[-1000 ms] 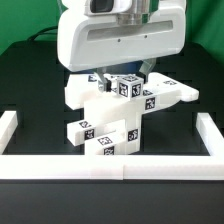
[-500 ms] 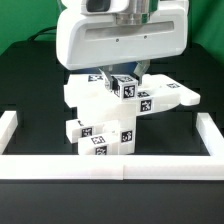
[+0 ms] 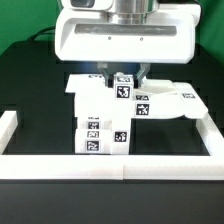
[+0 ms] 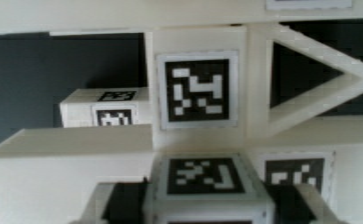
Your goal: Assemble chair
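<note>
The chair [image 3: 110, 118] is a partly joined cluster of matte white tagged pieces: a flat panel [image 3: 92, 98], chunky bars below [image 3: 103, 139], and an arm piece [image 3: 172, 100] reaching to the exterior view's right. My gripper [image 3: 122, 77] comes down from above and is shut on a tagged block [image 3: 123, 87] at the top of the chair. In the wrist view the block [image 4: 204, 178] sits between my dark fingers [image 4: 125, 198], with the gripper [image 4: 208, 200] closed on its sides. A tagged upright piece [image 4: 201, 88] and a diagonal brace [image 4: 320, 85] lie beyond. The chair's underside is hidden.
A long low white border wall [image 3: 110, 168] runs along the front, with ends at the exterior view's left [image 3: 8, 125] and right [image 3: 214, 130]. The table [image 3: 30, 100] is black. The large white arm housing [image 3: 125, 40] hides the space behind the chair.
The gripper and the held chair have turned, so the lower bars now face the camera more squarely. The grip has closed.
</note>
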Controlling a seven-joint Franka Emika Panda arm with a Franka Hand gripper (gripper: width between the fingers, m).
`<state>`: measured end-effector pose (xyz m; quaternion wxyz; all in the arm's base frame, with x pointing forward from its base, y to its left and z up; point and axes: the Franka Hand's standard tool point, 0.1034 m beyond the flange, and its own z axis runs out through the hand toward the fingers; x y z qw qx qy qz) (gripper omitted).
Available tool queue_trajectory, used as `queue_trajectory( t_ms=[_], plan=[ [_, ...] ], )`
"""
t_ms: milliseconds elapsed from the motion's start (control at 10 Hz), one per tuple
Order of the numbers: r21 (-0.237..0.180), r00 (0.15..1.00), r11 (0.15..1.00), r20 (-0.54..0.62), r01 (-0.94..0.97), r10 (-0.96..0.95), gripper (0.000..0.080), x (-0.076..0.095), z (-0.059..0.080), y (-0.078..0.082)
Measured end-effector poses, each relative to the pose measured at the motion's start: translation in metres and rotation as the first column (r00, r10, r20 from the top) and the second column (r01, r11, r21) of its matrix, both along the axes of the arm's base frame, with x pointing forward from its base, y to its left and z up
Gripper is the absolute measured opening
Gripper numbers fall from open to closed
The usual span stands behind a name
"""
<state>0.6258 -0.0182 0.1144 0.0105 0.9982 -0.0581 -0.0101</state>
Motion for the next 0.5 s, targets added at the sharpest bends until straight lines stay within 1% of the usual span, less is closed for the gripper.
queue_trajectory(
  t_ms=[100, 300, 400, 500],
  plan=[
    [-0.001, 1.000, 1.000, 0.000, 0.019, -0.019, 0.0316, 0.0000, 0.0000, -0.0002],
    [-0.001, 1.000, 1.000, 0.000, 0.013, -0.013, 0.0578, 0.0000, 0.0000, -0.0004],
    [-0.001, 1.000, 1.000, 0.001, 0.013, -0.013, 0.0578, 0.0000, 0.0005, -0.0002],
    [0.002, 1.000, 1.000, 0.006, 0.012, -0.012, 0.0635, 0.0004, 0.0057, 0.0007]
  ],
)
